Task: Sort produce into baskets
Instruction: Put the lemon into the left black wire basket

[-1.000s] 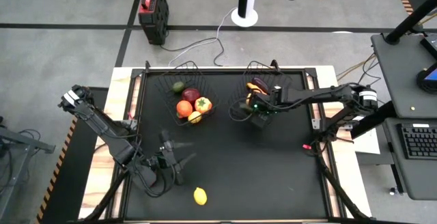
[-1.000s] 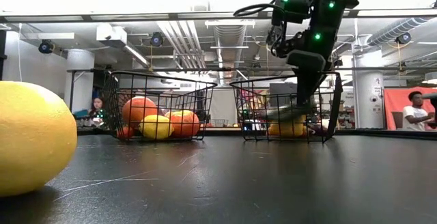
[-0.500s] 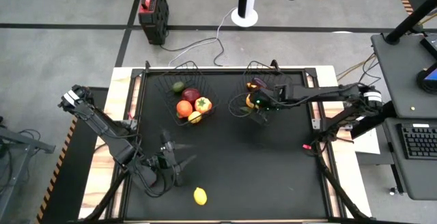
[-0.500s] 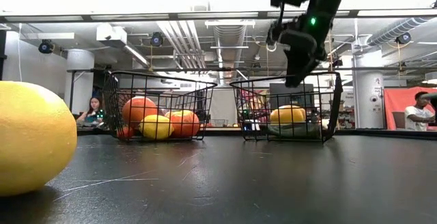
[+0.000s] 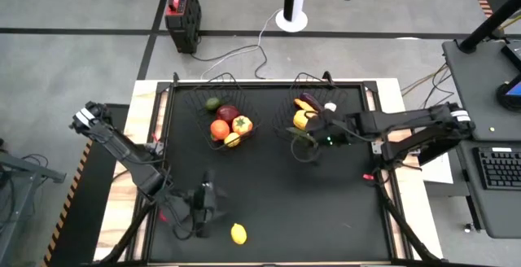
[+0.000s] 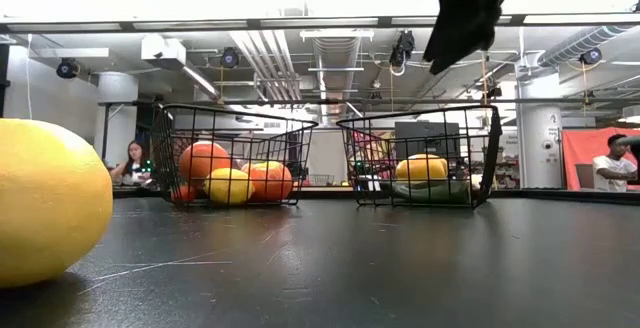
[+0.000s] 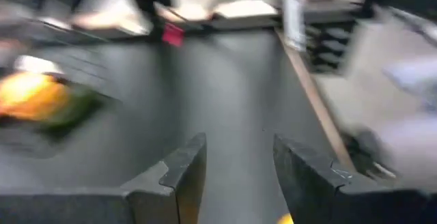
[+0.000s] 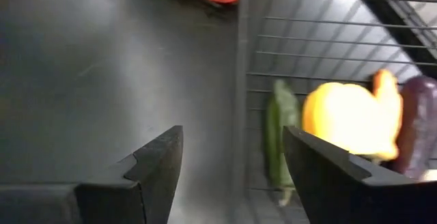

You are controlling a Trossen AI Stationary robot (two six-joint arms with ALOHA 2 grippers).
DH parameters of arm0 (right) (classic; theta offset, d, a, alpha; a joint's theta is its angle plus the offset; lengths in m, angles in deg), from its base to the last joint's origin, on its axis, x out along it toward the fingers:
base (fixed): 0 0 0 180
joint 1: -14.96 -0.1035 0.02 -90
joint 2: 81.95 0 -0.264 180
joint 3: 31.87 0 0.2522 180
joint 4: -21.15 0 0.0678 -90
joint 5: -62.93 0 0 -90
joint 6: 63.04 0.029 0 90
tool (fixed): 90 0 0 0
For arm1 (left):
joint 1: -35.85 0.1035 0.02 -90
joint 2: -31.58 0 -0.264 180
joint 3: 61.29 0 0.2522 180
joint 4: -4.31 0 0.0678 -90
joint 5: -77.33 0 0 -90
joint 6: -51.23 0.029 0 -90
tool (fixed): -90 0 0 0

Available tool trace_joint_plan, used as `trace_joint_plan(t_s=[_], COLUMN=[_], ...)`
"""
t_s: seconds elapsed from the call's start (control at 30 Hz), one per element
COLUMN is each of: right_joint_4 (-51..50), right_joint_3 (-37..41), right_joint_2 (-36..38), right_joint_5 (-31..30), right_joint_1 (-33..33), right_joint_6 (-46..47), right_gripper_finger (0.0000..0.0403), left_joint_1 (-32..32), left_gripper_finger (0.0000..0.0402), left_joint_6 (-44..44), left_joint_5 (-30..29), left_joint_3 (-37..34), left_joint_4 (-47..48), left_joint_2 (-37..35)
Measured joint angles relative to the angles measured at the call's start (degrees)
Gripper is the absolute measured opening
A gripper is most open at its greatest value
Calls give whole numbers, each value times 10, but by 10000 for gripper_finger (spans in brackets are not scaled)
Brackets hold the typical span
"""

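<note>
Since a second ago, our right gripper [image 5: 313, 134] has let go a green vegetable [image 8: 280, 145] into the right basket [image 5: 286, 125] and pulled back, fingers released. Our left gripper [image 5: 204, 212] turned toward the lemon [image 5: 238, 234] on the desk [image 5: 309, 210], fingers apart, grasping nothing. Fruits fill the left basket [image 5: 199, 112].
</note>
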Motion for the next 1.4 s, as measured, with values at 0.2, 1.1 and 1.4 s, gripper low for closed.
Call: trace_joint_plan(t_s=[0.2, 1.1, 1.4], right_joint_4=[4, 10, 10], right_joint_3=[0, 1, 1], right_joint_2=[-1, -1, -1], right_joint_5=[0, 1, 2], right_joint_1=[-57, -81, -81], right_joint_6=[18, 32, 33], right_gripper_finger=[246, 257, 268], left_joint_1=[8, 9, 16], left_gripper_finger=[153, 223, 231], left_joint_6=[11, 117, 149], left_joint_5=[144, 188, 264], left_joint_3=[0, 344, 338], left_joint_4=[25, 381, 374], left_joint_2=[30, 346, 353])
